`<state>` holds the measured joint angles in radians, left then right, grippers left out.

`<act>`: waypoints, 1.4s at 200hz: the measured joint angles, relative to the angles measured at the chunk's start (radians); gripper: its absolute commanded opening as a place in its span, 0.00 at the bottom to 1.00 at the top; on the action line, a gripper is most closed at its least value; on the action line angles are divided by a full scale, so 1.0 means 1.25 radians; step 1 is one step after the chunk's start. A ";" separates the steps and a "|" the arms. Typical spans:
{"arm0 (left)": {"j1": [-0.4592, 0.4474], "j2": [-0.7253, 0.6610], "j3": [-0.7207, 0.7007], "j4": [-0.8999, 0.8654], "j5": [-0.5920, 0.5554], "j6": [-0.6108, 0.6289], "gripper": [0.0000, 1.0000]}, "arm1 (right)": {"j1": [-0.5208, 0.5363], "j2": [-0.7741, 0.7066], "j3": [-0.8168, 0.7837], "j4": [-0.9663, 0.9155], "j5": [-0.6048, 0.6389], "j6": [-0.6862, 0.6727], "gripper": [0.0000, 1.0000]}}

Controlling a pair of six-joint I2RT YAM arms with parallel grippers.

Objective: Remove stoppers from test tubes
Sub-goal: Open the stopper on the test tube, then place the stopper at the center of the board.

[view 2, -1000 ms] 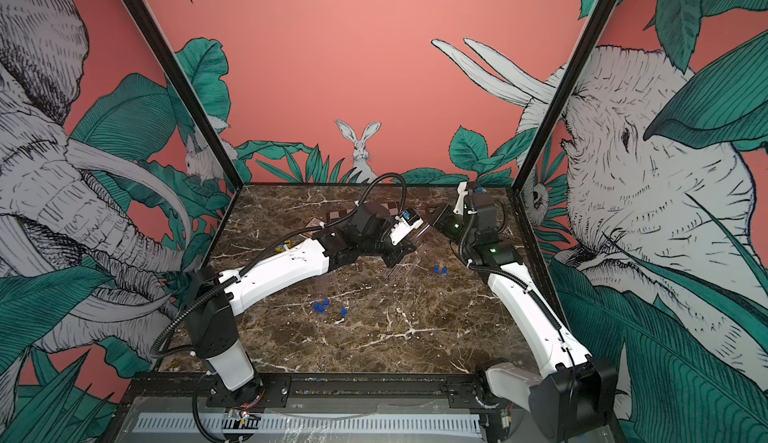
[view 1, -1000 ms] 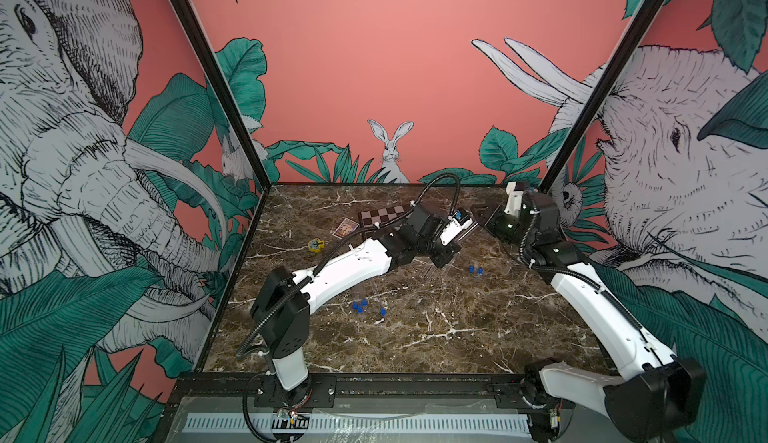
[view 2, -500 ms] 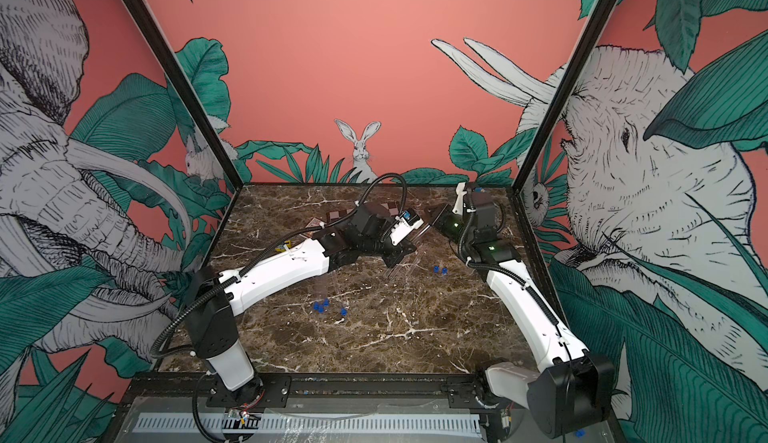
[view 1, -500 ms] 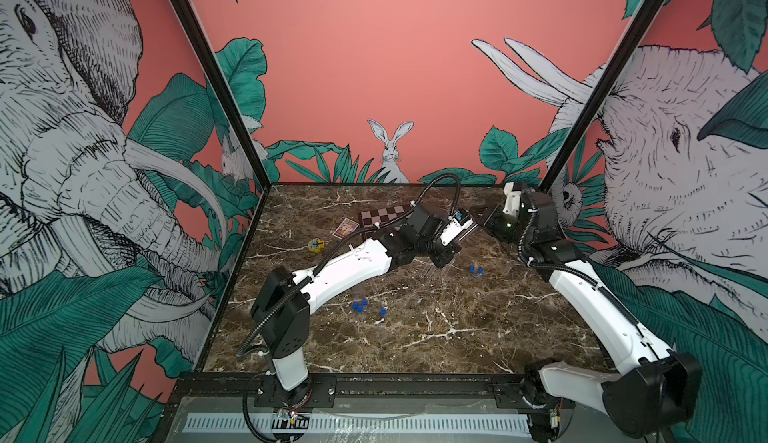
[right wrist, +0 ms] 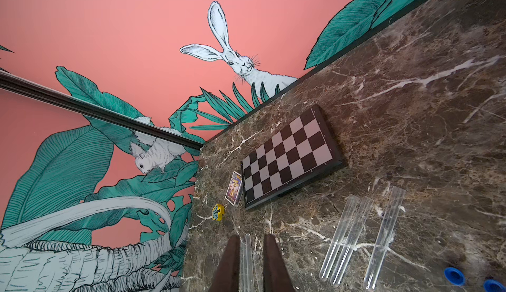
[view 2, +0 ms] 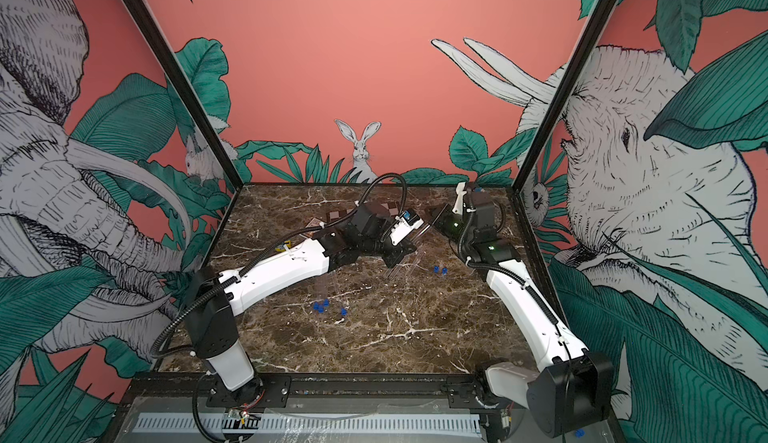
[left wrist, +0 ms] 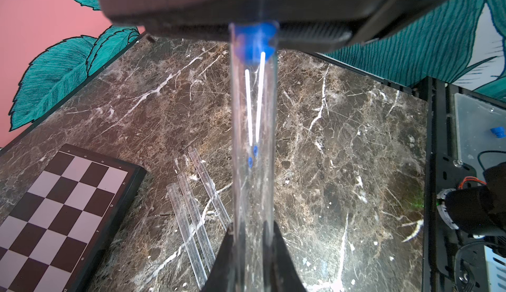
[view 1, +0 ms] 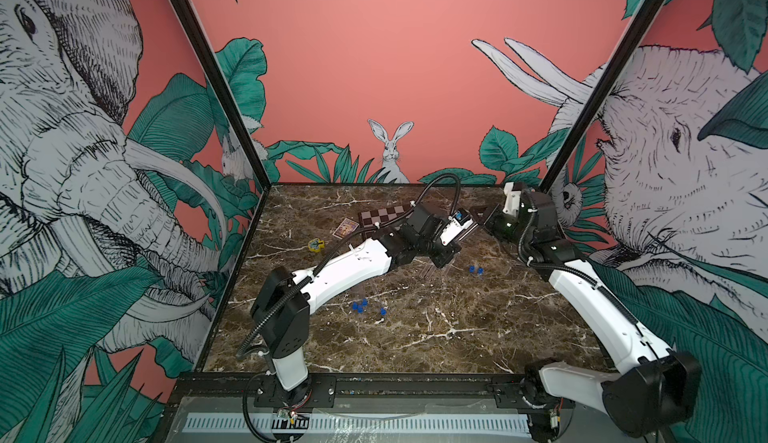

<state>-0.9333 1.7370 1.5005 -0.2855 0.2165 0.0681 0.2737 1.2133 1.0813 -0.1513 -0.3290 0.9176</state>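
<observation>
Stopper [left wrist: 254,42], blue, sits in the mouth of a tube [left wrist: 253,153] that is held in the air over the far part of the table [view 1: 436,337], toward 1 o'clock from its centre in both top views. The left gripper [left wrist: 252,223] is pressed together on the end of the tube away from the stopper. In a top view the long axis of the tube runs from there toward 2 o'clock, straight into the right gripper [right wrist: 252,237]. So the right arm is the nearer one to the stopper.

I judge the pull must go along this axis, away from the left gripper. The right jaws stand narrow on both sides of the stopper; whether they already pinch it I cannot tell.

Compared with a second ago, both arms are almost in the same place. Any narrowing of the right jaws is too small to see in the top views.
</observation>
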 measured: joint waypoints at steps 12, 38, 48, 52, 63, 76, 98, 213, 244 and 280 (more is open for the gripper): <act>0.000 0.000 0.000 0.000 -0.001 0.000 0.00 | 0.000 0.000 -0.002 0.004 0.000 0.000 0.00; 0.000 0.000 0.000 0.000 -0.003 0.000 0.00 | 0.000 0.000 -0.005 0.011 0.000 0.004 0.00; 0.000 0.000 -0.002 0.001 -0.006 0.001 0.00 | -0.004 0.000 -0.008 0.013 0.000 0.006 0.00; 0.000 0.000 -0.003 0.002 -0.007 0.002 0.00 | -0.005 -0.001 -0.009 0.014 0.000 0.008 0.00; 0.000 -0.002 -0.012 0.013 -0.012 0.006 0.00 | -0.011 -0.001 -0.011 0.015 -0.002 0.011 0.00; -0.001 -0.002 -0.025 0.031 -0.021 0.011 0.00 | -0.020 -0.001 -0.013 0.012 -0.016 0.017 0.00; -0.002 -0.005 -0.053 0.076 -0.040 0.024 0.00 | -0.042 -0.001 -0.021 0.010 -0.049 0.031 0.00; -0.005 -0.006 -0.102 0.078 -0.062 0.030 0.00 | -0.123 0.014 -0.066 0.095 -0.089 0.085 0.00; -0.005 -0.006 -0.102 0.072 -0.062 0.030 0.00 | -0.124 0.014 -0.066 0.105 -0.086 0.085 0.00; -0.004 -0.006 -0.102 0.055 -0.070 0.029 0.00 | -0.124 0.014 -0.066 0.084 -0.062 0.056 0.00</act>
<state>-0.9386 1.7294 1.3735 -0.2165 0.1291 0.1043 0.1184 1.2312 0.9989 -0.0460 -0.4065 0.9871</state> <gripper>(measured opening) 0.155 0.132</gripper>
